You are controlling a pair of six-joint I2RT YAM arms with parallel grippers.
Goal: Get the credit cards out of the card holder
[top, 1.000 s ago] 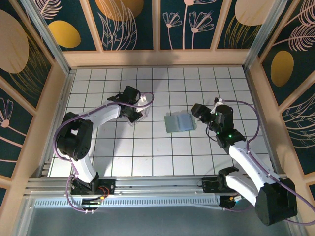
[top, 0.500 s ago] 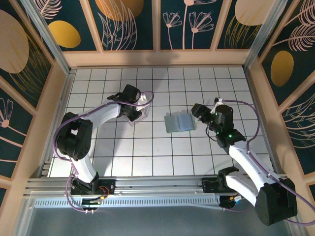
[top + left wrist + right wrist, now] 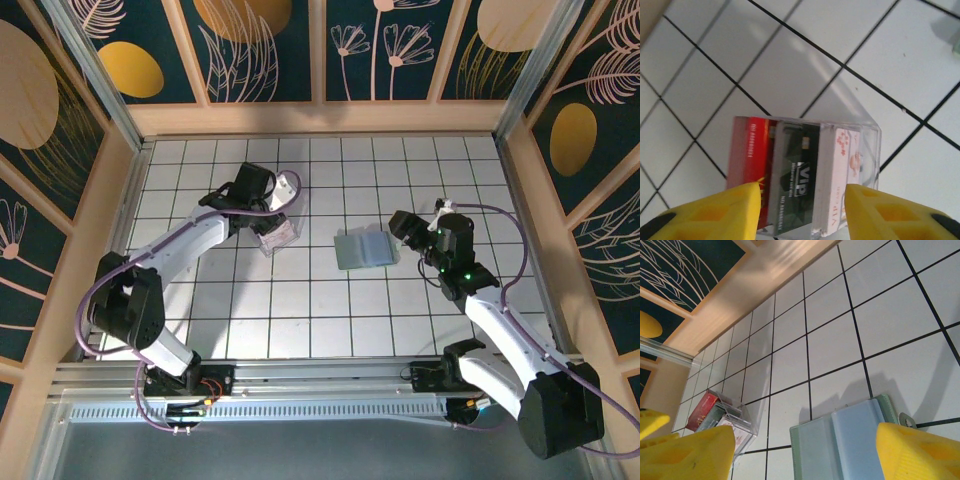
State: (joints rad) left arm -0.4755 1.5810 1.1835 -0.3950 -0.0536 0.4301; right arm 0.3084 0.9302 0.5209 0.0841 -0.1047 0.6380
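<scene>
A clear plastic box (image 3: 277,236) stands on the white gridded desk (image 3: 300,320), left of centre. Seen from the left wrist camera, it holds 3 sets of cards packed side by side at one end:
- a red card (image 3: 747,155) with white lettering
- a dark card (image 3: 797,175) marked "VIP" in the middle
- a white credit card (image 3: 845,170) with pinkish-red flower print; its edge looks thick, as if several lie together, but how many I cannot tell

The left gripper (image 3: 802,212) has its jaws spread. 1 yellow finger is in front of the red card, and the other is near the white card's side of the box. Whether either finger touches the box is not clear. From above, this gripper sits at the box's far-left side.

The card holder (image 3: 364,249) lies opened flat near the middle of the desk, well apart from the box. Its 2 panels lie side by side, greenish-grey on the left and bluish on the right. The right wrist camera shows a small metal tab (image 3: 906,419) at the edge of the bluish panel. Whether any card sits in its pockets cannot be told.

The right gripper (image 3: 403,228) is just beside the holder's right edge, its jaws spread wide and pinching nothing.
</scene>
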